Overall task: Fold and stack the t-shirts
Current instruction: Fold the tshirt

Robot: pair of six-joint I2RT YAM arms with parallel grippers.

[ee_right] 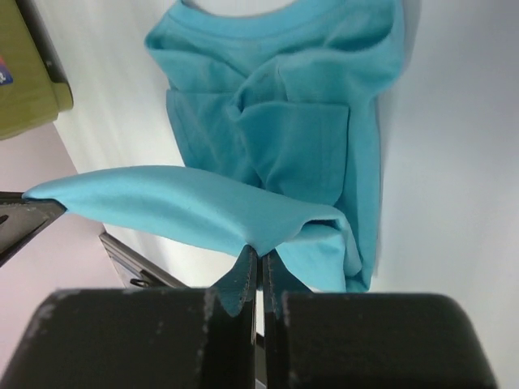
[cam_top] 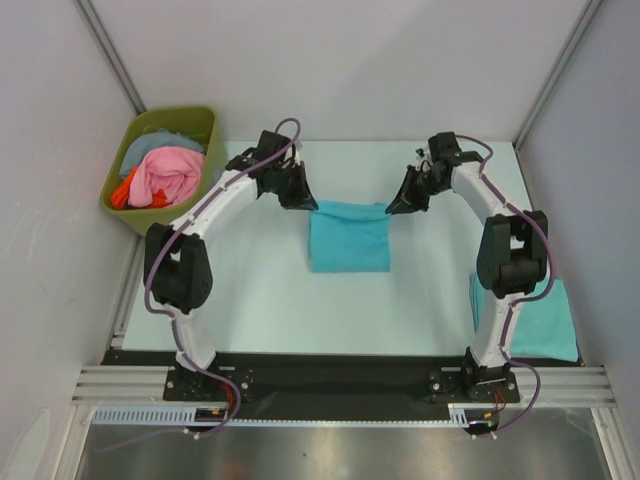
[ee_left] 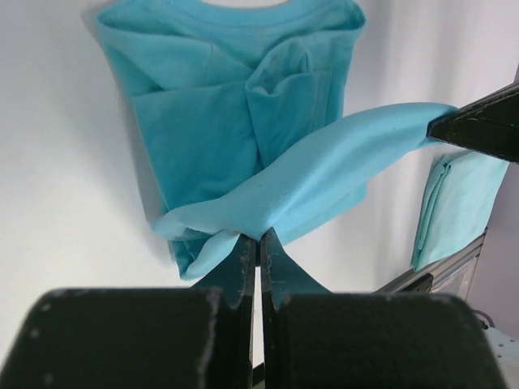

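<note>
A turquoise t-shirt (cam_top: 349, 237) lies partly folded in the middle of the table. My left gripper (cam_top: 302, 200) is shut on its far left corner, and my right gripper (cam_top: 397, 204) is shut on its far right corner. Both hold the far edge a little above the table. The left wrist view shows the shirt (ee_left: 235, 121) with its collar at the top and the lifted hem (ee_left: 324, 174) stretched from my left gripper (ee_left: 259, 237) across to the other gripper. The right wrist view shows the same shirt (ee_right: 284, 121) pinched in my right gripper (ee_right: 261, 253). A second folded turquoise t-shirt (cam_top: 540, 320) lies at the near right.
An olive-green bin (cam_top: 200, 125) with pink, grey and orange clothes stands at the far left corner. White walls enclose the table on three sides. The right arm's elbow (cam_top: 512, 250) stands over the edge of the folded shirt at the near right.
</note>
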